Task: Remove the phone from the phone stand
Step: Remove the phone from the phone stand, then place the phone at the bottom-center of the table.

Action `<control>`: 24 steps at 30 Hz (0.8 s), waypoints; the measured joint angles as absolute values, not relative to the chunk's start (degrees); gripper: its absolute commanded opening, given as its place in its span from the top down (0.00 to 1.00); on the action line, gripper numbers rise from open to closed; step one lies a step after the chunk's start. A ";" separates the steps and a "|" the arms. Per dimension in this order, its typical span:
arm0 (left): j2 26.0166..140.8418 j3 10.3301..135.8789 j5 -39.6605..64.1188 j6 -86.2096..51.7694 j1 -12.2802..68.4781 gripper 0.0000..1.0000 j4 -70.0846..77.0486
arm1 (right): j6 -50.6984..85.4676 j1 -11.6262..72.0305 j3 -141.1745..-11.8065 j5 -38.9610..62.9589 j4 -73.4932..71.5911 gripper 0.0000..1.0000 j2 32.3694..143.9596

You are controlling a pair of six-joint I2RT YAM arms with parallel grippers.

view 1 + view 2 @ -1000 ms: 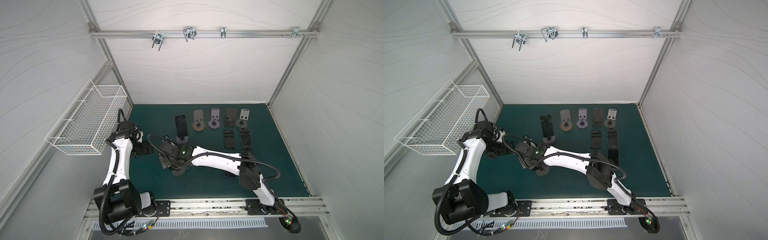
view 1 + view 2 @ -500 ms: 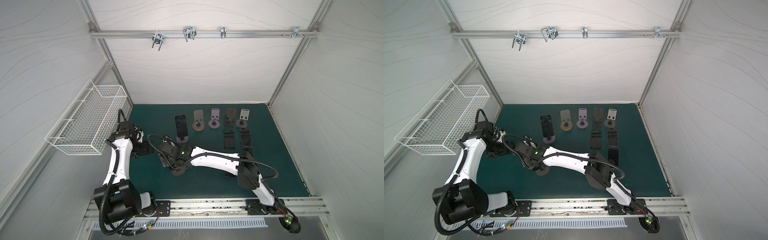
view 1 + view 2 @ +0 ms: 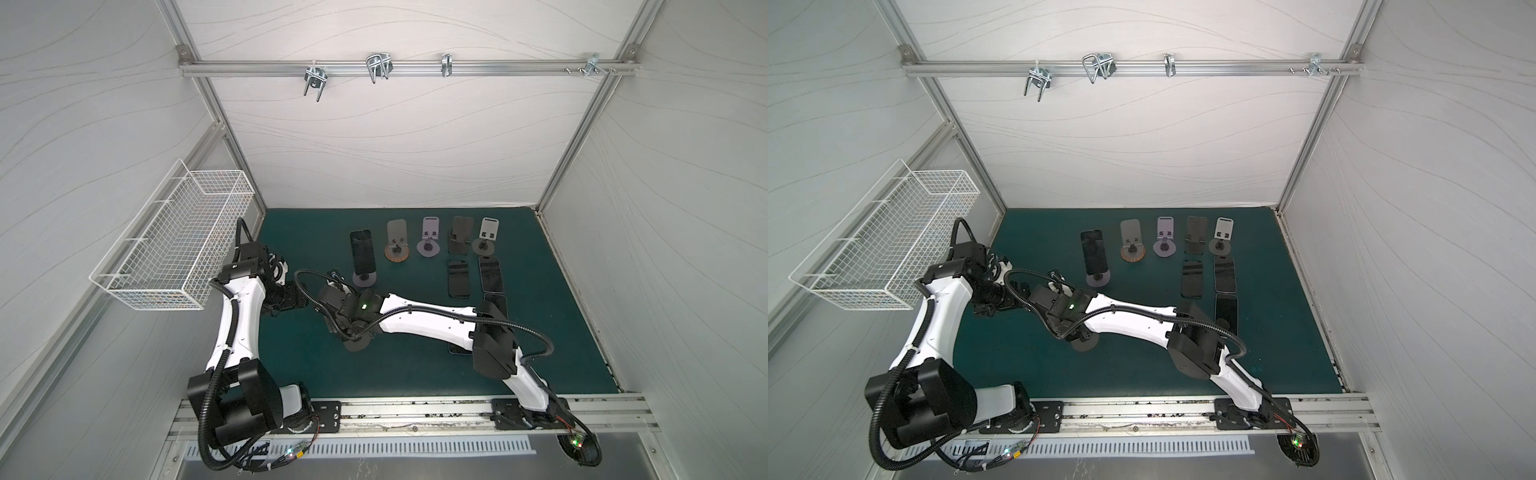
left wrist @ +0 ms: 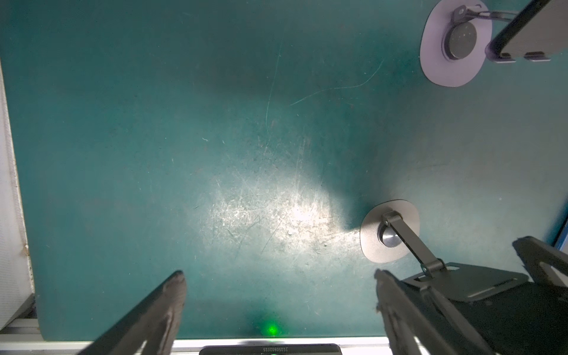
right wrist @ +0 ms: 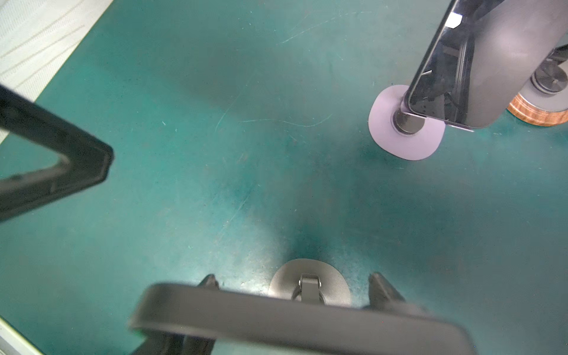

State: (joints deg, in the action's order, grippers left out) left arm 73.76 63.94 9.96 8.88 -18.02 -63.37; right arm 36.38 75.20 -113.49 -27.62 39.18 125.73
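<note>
The phone [image 5: 292, 319] lay blurred across the dark phone stand [image 5: 332, 285] on the green mat [image 5: 215, 184], between the right gripper's [image 5: 293, 278] fingers. Whether they pinched it could not be told. Nearby, the left gripper [image 4: 279, 273] hung wide apart, empty.

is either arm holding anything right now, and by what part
Cannot be told for the right gripper: its jaws flank the phone on its stand, contact unseen. The left gripper holds nothing.
</note>
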 measured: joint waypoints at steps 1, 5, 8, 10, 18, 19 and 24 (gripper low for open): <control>73.76 63.94 10.00 8.91 -18.02 0.03 -63.37 | 36.47 75.20 -113.40 -27.62 39.38 0.33 125.45; 73.76 63.94 10.31 8.97 -18.02 0.03 -63.42 | 36.93 75.18 -111.96 -27.59 39.97 0.33 122.48; 73.76 63.94 10.63 8.97 -18.02 0.03 -63.42 | 37.82 75.07 -109.84 -27.44 40.16 0.33 118.45; 73.76 63.94 11.05 8.99 -18.02 0.03 -63.46 | 38.37 74.94 -107.94 -27.44 40.56 0.33 114.93; 73.89 63.94 11.64 9.65 -18.02 0.03 -63.48 | 42.22 72.44 -94.72 -29.41 42.02 0.33 99.83; 73.89 63.94 11.66 9.69 -18.02 0.03 -63.48 | 42.89 71.81 -92.64 -29.80 42.50 0.33 98.21; 74.22 63.94 12.40 9.78 -18.02 0.03 -63.44 | 46.94 68.03 -81.62 -29.71 43.92 0.34 92.20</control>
